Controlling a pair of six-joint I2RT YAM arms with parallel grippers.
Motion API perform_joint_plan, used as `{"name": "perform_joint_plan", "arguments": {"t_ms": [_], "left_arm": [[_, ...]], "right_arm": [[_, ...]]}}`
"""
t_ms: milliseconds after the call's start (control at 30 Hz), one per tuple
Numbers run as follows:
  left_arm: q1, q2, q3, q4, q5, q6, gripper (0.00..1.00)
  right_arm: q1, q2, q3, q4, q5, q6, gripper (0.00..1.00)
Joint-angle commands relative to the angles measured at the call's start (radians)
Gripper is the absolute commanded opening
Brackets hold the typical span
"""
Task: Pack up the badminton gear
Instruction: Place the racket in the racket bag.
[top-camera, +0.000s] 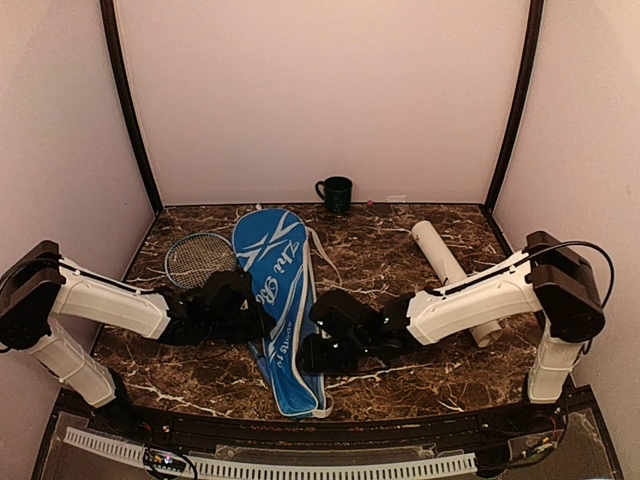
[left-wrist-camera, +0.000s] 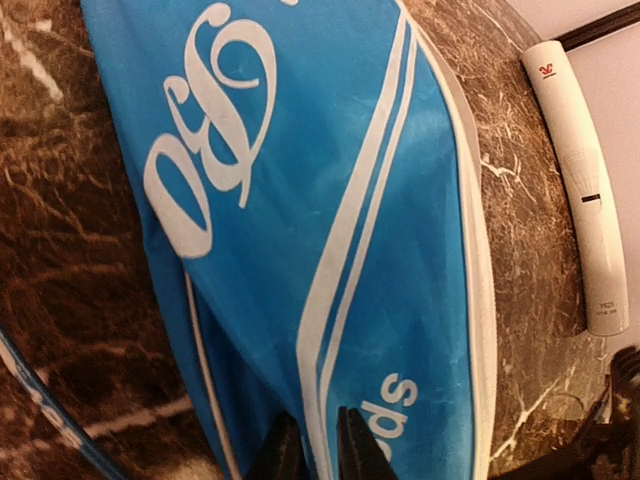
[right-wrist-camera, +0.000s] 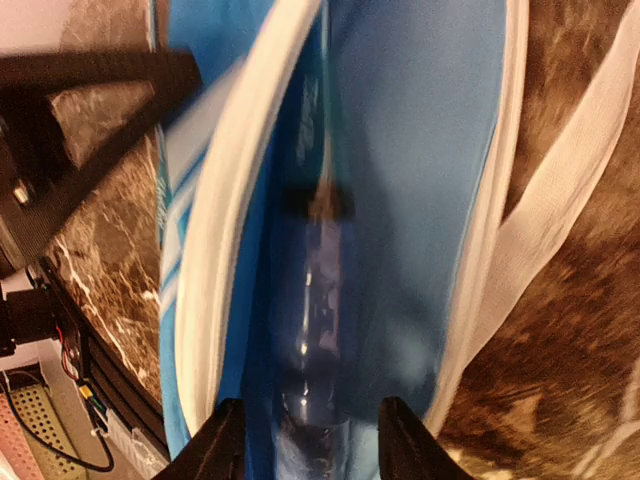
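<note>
Roughly midway, I judge: a racket handle (right-wrist-camera: 318, 330) shows inside the open blue cover (top-camera: 275, 290). The other racket (top-camera: 198, 258) lies left of it on the counter (top-camera: 390, 250), and the white tube (top-camera: 450, 270) at right is unpacked. The cover's long axis runs top to bottom at frame centre, broad end up. The right tool (right-wrist-camera: 312, 440) stands apart astride the handle. The left tool (left-wrist-camera: 315, 450) is nearly together over the cover; whether it is pinching, I cannot tell.

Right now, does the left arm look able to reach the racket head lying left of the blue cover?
Probably yes. The racket head lies uncovered close beside the left gripper, and nothing stands between them. That gripper is busy at the edge of the blue cover, though, so it would have to leave it first.
</note>
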Motion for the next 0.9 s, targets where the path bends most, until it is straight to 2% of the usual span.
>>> {"name": "perform_joint_plan", "arguments": {"t_ms": [0,67,200,333,533,633,867], "left_arm": [[-0.029,-0.054,0.065,-0.144,0.033,0.086,0.24],[-0.029,-0.069,0.096,-0.200,0.000,0.126,0.33],[-0.029,-0.095,0.154,-0.292,-0.060,0.177,0.43],[-0.029,-0.083,0.219,-0.315,-0.065,0.229,0.47],[-0.054,0.091,0.414,-0.440,-0.047,0.274,0.52],[-0.077,0.213,0.545,-0.553,-0.084,0.286,0.60],[-0.109,0.400,0.736,-0.777,-0.235,0.310,0.62]], "right_arm": [[-0.046,-0.137,-0.039,0.053,0.145,0.002,0.53],[-0.046,-0.188,-0.066,0.007,0.173,0.002,0.59],[-0.049,-0.284,-0.109,-0.068,0.260,-0.001,0.64],[-0.081,-0.307,-0.134,-0.080,0.280,-0.021,0.63],[-0.104,-0.296,-0.126,-0.064,0.295,-0.045,0.60],[-0.106,-0.296,-0.132,-0.055,0.297,-0.047,0.60],[-0.109,-0.317,-0.160,-0.035,0.304,-0.042,0.60]]}}
